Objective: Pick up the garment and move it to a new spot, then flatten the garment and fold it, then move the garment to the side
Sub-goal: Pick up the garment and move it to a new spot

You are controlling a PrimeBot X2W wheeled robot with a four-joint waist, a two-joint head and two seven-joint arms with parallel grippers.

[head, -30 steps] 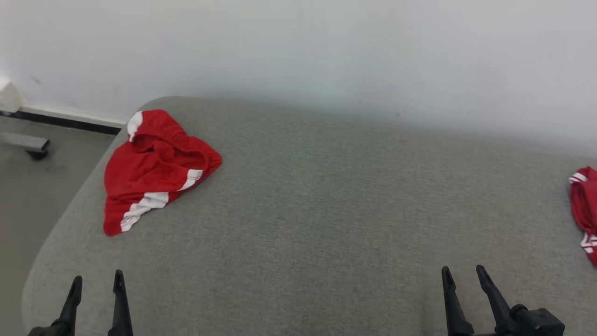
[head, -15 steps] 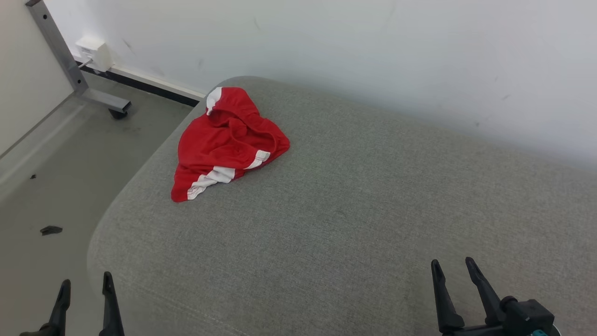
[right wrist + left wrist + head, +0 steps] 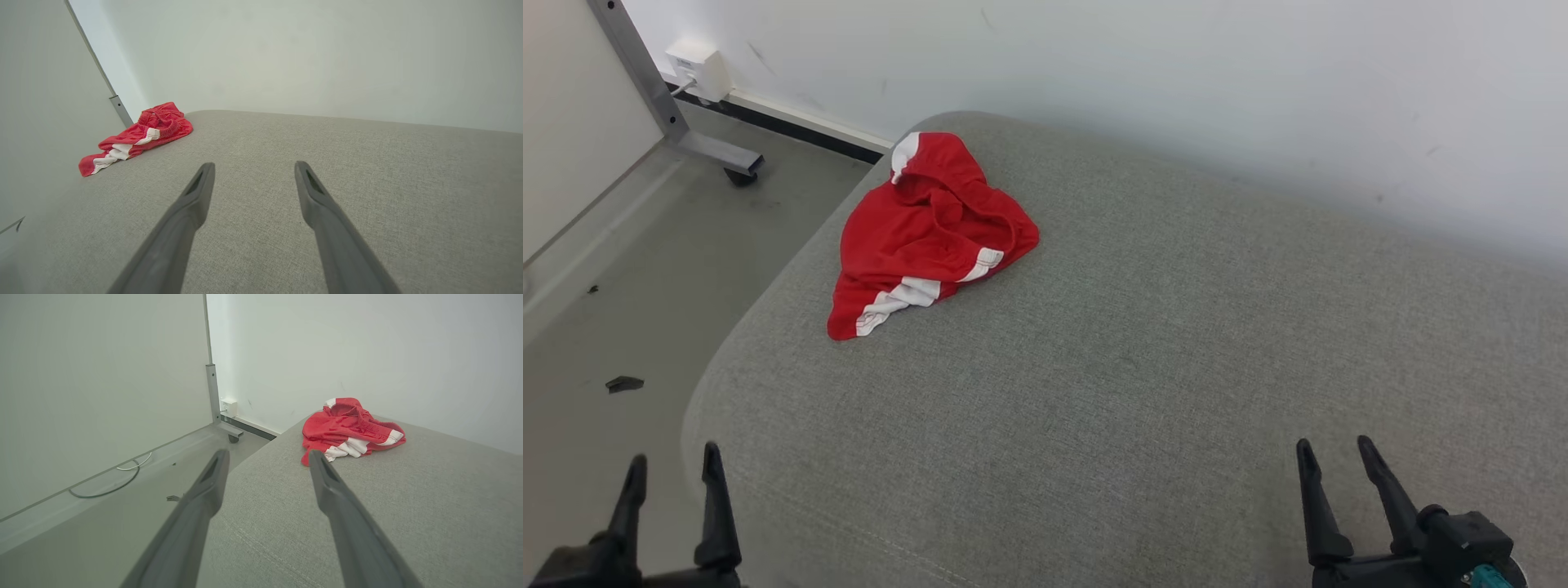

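Observation:
A crumpled red garment [image 3: 927,233] with white stripes lies near the far left corner of a grey upholstered surface [image 3: 1143,359]. The left wrist view has the garment [image 3: 351,428] ahead and slightly right of the fingers, and the right wrist view has the garment [image 3: 137,136] far off to the left. My left gripper [image 3: 674,461] hangs open at the lower left, over the surface's rounded front corner and the floor. My right gripper [image 3: 1335,456] stands open at the lower right above the fabric. Both are empty and well short of the garment.
A white wall runs behind the surface. To the left lies grey floor [image 3: 613,310] with a metal frame leg on a caster [image 3: 719,159], a white wall box [image 3: 696,67], a cable [image 3: 110,486] and a small dark scrap [image 3: 624,383].
The head camera has swung to the left, bringing the floor and frame leg into the picture and carrying a second red cloth out at the right. Both grippers stay open; the garment lies still.

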